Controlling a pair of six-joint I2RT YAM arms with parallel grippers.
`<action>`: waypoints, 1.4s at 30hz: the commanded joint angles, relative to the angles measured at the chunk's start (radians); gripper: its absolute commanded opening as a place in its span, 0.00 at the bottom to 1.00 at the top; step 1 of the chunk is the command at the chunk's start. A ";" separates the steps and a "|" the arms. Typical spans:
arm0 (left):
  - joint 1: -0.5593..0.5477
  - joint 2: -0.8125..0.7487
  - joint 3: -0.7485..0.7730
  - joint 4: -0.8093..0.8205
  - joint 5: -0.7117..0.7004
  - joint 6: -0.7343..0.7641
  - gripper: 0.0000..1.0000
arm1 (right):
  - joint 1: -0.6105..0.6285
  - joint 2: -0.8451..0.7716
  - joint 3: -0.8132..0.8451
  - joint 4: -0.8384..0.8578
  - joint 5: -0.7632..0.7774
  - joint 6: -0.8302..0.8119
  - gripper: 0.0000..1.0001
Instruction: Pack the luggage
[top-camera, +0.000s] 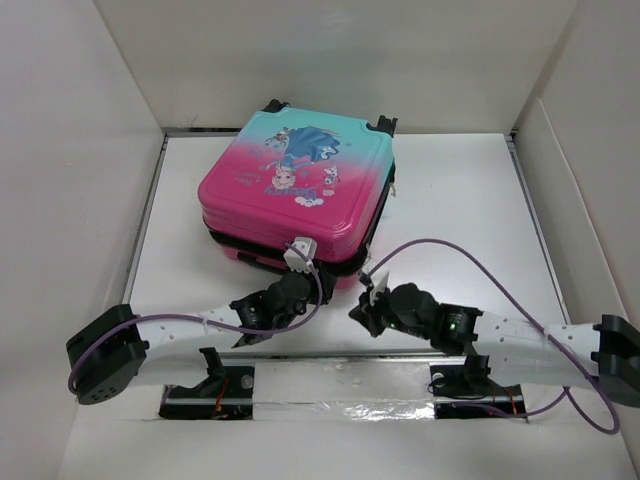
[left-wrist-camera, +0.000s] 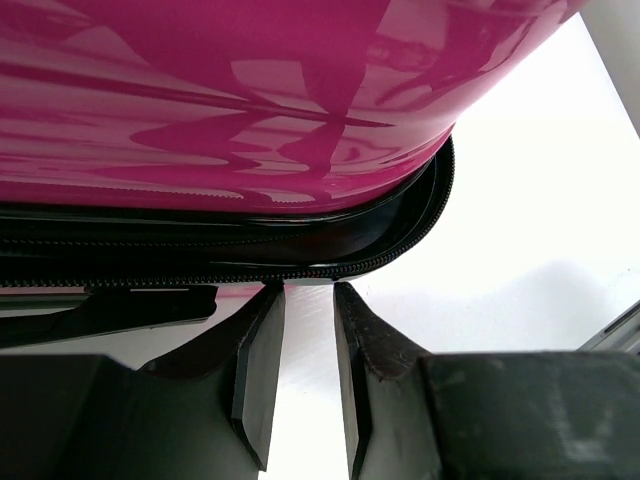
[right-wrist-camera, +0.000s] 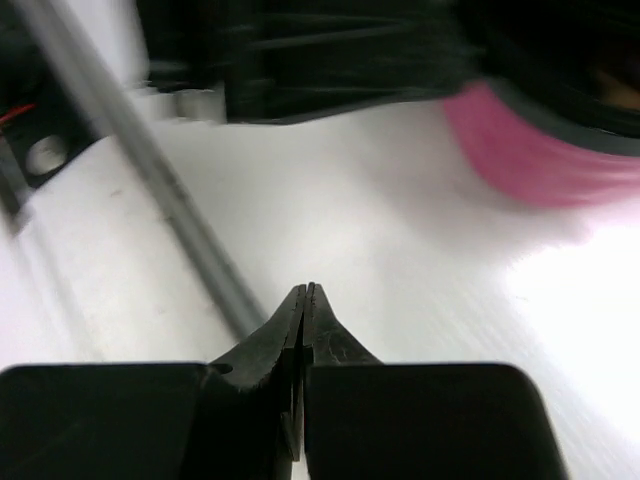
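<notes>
The luggage (top-camera: 300, 180) lies flat and closed at the back middle of the table, its pink-to-teal printed shell facing up. My left gripper (top-camera: 300, 250) is at its near edge. In the left wrist view the glossy pink shell (left-wrist-camera: 250, 100) fills the top, with the black zipper line (left-wrist-camera: 300, 270) just under it. The left gripper (left-wrist-camera: 308, 290) stands narrowly open, its tips against that zipper line and only white table showing between the jaws. My right gripper (top-camera: 366, 296) hovers just off the luggage's near right corner (right-wrist-camera: 530, 160). It (right-wrist-camera: 306, 288) is shut with nothing in it.
White walls close in the table at the left, back and right. A metal rail (top-camera: 340, 355) runs along the near edge between the arm bases. A purple cable (top-camera: 450, 245) loops above the right arm. A grey strip (right-wrist-camera: 150, 170) crosses the right wrist view.
</notes>
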 joint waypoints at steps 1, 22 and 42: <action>0.021 -0.048 0.030 0.102 -0.038 0.010 0.23 | -0.125 -0.039 0.038 -0.013 0.174 0.008 0.00; 0.021 -0.100 -0.031 0.091 -0.022 0.019 0.23 | -0.726 0.107 0.127 0.199 -0.597 -0.414 0.52; 0.021 -0.216 -0.005 -0.053 0.116 0.022 0.23 | -0.781 0.317 0.163 0.324 -0.858 -0.434 0.43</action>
